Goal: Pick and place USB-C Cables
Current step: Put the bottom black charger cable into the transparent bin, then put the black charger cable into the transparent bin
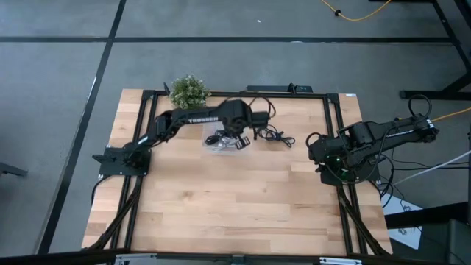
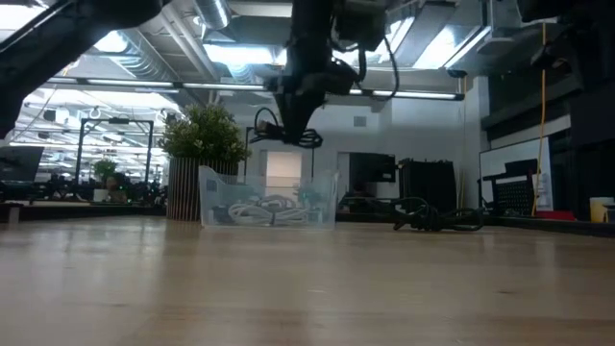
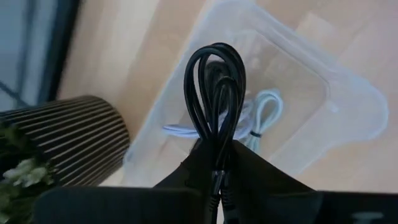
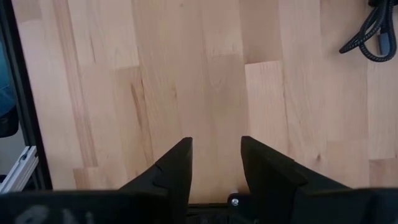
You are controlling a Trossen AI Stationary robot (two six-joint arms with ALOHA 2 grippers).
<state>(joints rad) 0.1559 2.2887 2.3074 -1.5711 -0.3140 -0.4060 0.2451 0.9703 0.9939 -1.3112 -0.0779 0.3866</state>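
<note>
My left gripper (image 2: pixel 298 113) hangs over a clear plastic container (image 2: pixel 269 204) and is shut on a black looped USB-C cable (image 3: pixel 214 87). A white cable (image 3: pixel 261 115) lies coiled in the container (image 3: pixel 298 68). More black cables (image 1: pixel 276 136) lie in a loose heap on the table to the container's right, and show in the low view as black cables (image 2: pixel 437 219). My right gripper (image 4: pixel 216 146) is open over bare wood near the table's right edge, with a black cable (image 4: pixel 373 31) farther off. My left gripper pinches the black cable's bundled strands (image 3: pixel 217 146) between its two fingers, coming from above and pointing down. The cable's loops (image 2: pixel 291 133) stick out past the fingertips to the side. The cable is lifted clear, above the container.
A small potted plant in a striped pot (image 2: pixel 200 159) stands just left of the container near the far edge. A black frame (image 1: pixel 331 118) borders the wooden table (image 1: pixel 235 206). The near half of the table shows bare wood.
</note>
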